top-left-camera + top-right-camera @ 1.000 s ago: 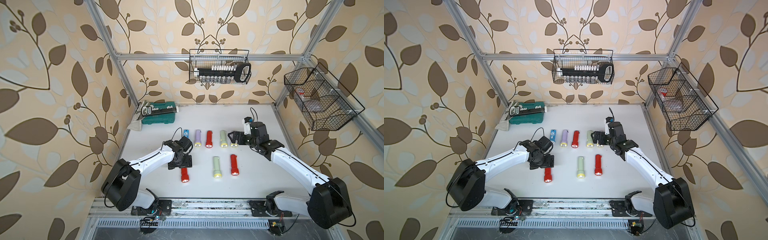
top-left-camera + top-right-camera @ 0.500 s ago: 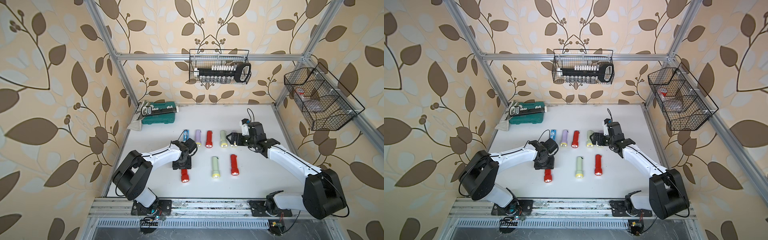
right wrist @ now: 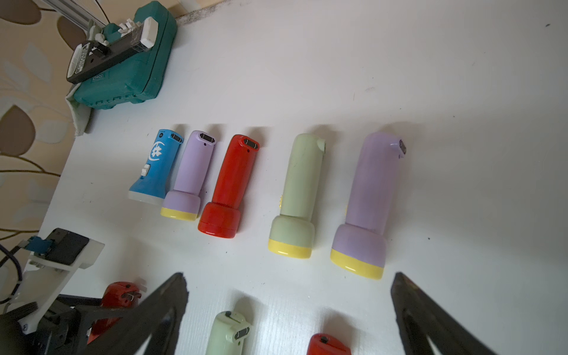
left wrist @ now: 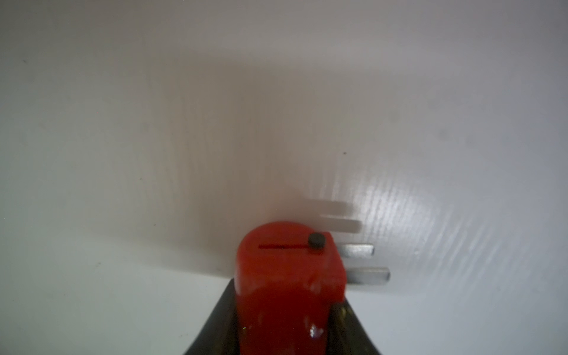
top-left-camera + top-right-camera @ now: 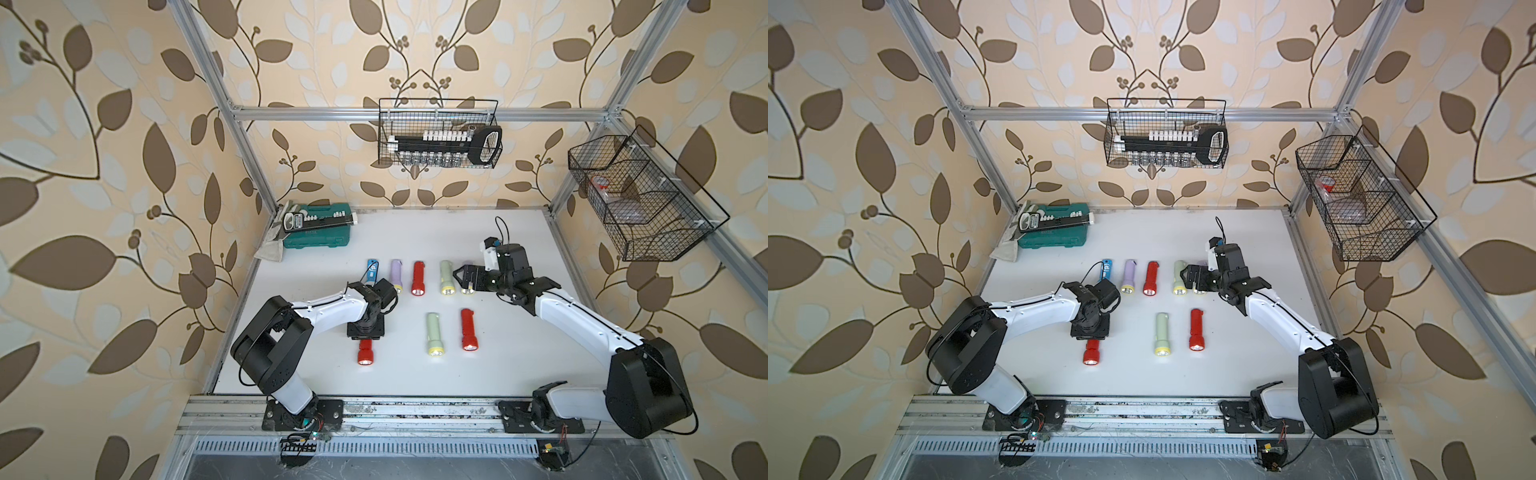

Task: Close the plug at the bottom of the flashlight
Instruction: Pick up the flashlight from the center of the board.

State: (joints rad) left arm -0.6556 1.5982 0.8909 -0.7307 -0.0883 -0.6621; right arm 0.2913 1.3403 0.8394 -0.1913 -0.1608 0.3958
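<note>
Left hand: the left hand (image 4: 284, 298) had narrowed onto the red flashlight (image 5: 365, 352), one jaw against each flank near the tail. I judged this was to pin the body so it would not skid when the plug was pushed.
Task thing: the red flashlight lay flat on the surface (image 5: 415, 386) at the left end of the front row, lens toward the robot bases and tail under the hand.
Plug: two metal prongs (image 4: 367, 274) stood out from the side of the tail, so the plug was not yet folded shut. They were clear of the jaws, probably to leave them reachable.
Front row: a pale green flashlight (image 5: 433, 334) and a second red flashlight (image 5: 468, 328) lay parallel, apart and untouched.
Right hand: the right hand (image 3: 289, 276) was spread fully wide and empty, hovering by the purple flashlight (image 3: 375, 190) in the back row, likely waiting.
Far corner: a green toolbox (image 5: 320, 232) sat clear of the work.
</note>
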